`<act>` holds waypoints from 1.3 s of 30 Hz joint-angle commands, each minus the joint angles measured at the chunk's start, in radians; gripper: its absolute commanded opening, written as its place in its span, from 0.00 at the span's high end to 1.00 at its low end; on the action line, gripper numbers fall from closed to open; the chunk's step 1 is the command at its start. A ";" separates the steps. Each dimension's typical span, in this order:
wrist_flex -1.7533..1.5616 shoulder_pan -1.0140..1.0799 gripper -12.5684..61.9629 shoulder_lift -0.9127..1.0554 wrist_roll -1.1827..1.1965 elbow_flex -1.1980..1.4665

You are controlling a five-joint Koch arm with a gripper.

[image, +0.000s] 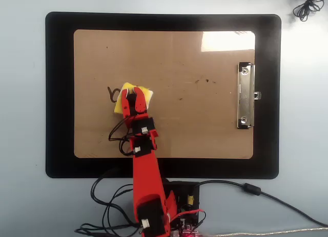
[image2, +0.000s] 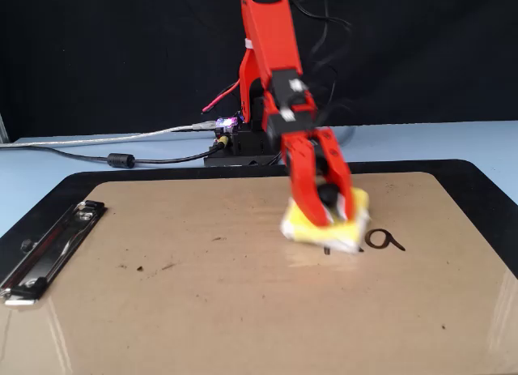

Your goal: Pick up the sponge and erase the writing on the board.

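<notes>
Glossy smooth hardboard board (image2: 202,310), shiny metal clip (image: 245,95), matt mat (image: 59,93).

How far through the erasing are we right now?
Mostly done: the board is bare apart from one letter and faint specks near the middle. In hand: the claw grips the sponge by its knob, pressing it over the writing. Left: one last letter showing beside the sponge in both views.
</notes>
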 commanded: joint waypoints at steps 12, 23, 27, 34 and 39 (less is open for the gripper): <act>-0.026 -0.014 0.94 0.426 -0.028 0.440; -0.031 -0.087 0.94 -0.160 -0.032 -0.135; -0.031 -0.089 0.94 -0.072 -0.032 -0.040; -0.020 -0.103 0.94 0.350 -0.031 0.374; -0.028 -0.173 0.94 0.092 -0.034 0.144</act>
